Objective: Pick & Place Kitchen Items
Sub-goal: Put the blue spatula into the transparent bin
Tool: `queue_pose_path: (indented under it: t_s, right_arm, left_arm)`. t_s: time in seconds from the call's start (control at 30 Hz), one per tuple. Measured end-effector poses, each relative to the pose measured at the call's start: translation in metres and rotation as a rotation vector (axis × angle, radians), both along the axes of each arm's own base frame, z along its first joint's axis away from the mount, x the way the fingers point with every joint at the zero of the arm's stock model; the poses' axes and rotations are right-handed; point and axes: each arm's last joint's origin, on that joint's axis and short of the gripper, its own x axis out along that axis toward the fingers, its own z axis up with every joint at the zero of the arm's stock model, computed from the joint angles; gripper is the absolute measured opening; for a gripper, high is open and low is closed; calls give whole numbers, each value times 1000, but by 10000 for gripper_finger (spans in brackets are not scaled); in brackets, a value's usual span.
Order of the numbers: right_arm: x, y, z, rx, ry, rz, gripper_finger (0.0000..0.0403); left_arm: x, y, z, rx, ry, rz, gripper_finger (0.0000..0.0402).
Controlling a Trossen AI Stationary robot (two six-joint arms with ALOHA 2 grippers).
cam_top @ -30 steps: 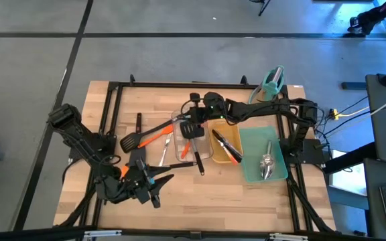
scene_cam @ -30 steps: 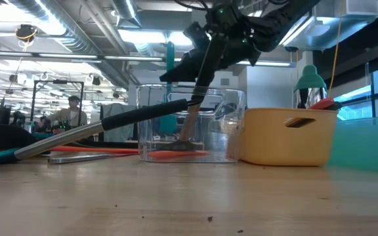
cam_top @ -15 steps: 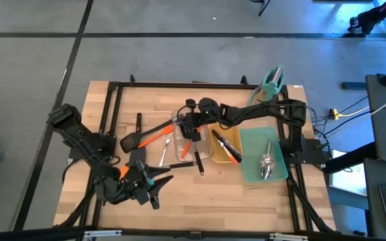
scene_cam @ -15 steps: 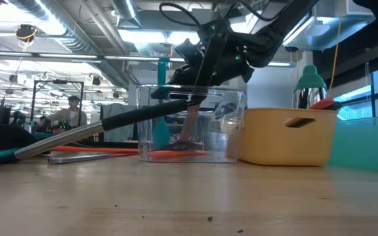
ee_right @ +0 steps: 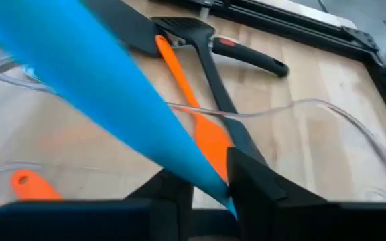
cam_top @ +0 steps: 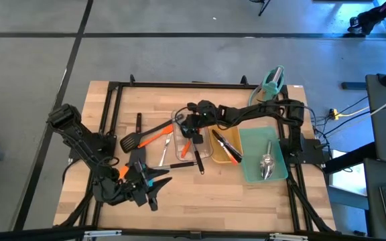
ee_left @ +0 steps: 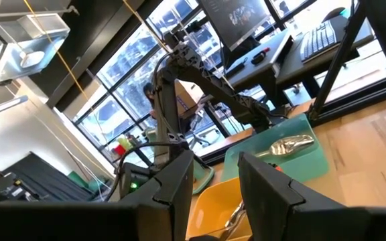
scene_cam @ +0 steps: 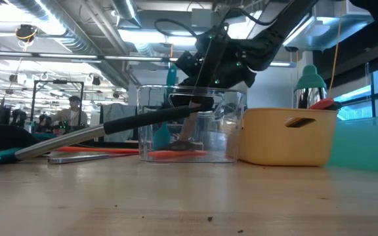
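Note:
My right gripper (cam_top: 190, 124) hovers over the clear tray (cam_top: 181, 152) and is opening around a blue spatula (ee_right: 112, 87). The spatula's lower end (scene_cam: 159, 134) shows inside the tray. An orange spatula (ee_right: 206, 134) and a black slotted turner (cam_top: 134, 140) lie across the tray's left rim. A black-handled utensil (cam_top: 198, 162) leans on the tray's near rim. A steel spoon lies in the teal tray (cam_top: 250, 144). My left gripper (cam_top: 154, 185) waits open near the table's front left, holding nothing. My right gripper has the blue spatula's shaft (ee_right: 200, 171) between its two fingers. The fingers slant downward from the table's right side and lie across the shaft. The spatula stands nearly upright, its upper end (scene_cam: 171, 73) above the gripper and its lower end down inside the clear tray.
A yellow tray (cam_top: 214, 155) with tongs stands between the clear and teal trays. A teal stand (cam_top: 272, 84) sits at the far right corner. A black frame (cam_top: 112, 100) edges the table. Bare wood lies along the near edge.
My right gripper has moved down toward the clear tray and a little toward the table's left, rolling slightly. The blue spatula has gone down with it, staying upright, and its lower end now stands inside the tray.

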Motion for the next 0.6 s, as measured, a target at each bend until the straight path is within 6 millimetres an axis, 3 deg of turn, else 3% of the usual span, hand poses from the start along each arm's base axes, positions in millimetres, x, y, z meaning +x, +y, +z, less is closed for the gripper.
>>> queue_pose_path:
  t_s: [0.6]
  right_arm:
    - [0,13,1,88,38,8,161]
  left_arm:
    - [0,0,0,1,1,0,113]
